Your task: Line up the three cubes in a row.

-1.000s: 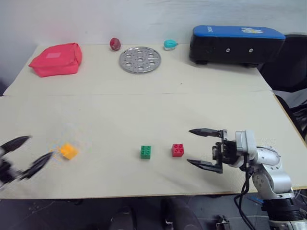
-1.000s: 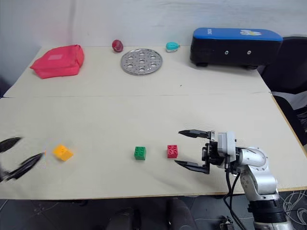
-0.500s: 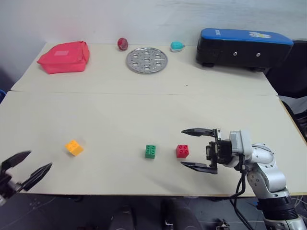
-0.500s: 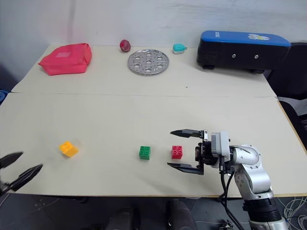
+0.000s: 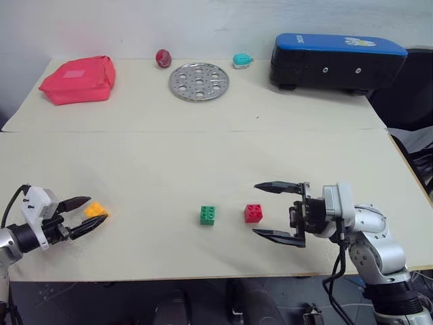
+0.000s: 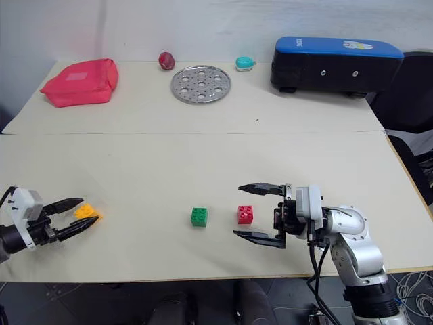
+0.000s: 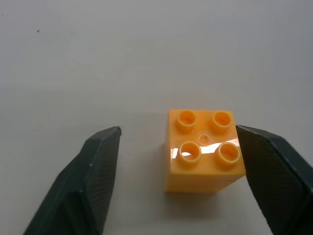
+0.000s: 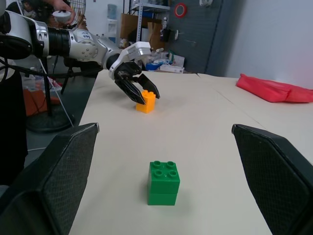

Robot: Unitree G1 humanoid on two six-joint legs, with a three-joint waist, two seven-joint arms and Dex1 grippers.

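Observation:
Three studded cubes lie along the near part of the table [image 5: 203, 162]: yellow-orange [image 7: 205, 149] at the left, green [image 5: 208, 214] in the middle, red [image 5: 253, 213] just right of it. My left gripper [image 5: 97, 208] is open and straddles the yellow-orange cube. In the left wrist view one finger [image 7: 274, 171] touches the cube's side and the other [image 7: 93, 171] stands a gap away. My right gripper [image 5: 257, 208] points left with its jaws wide open. In the head views the red cube shows between its fingertips. The green cube [image 8: 164, 183] lies ahead of it.
Along the table's far edge sit a red pouch [image 5: 78, 79], a dark red ball [image 5: 163, 58], a perforated metal disc [image 5: 198, 82], a small teal object [image 5: 240, 61] and a black case with a blue lid [image 5: 338, 61]. The table's front edge runs close below both grippers.
The left gripper has come in from the table's left edge to the yellow-orange cube, and its fingers have narrowed around it. The right gripper has moved slightly left. The camera has shifted.

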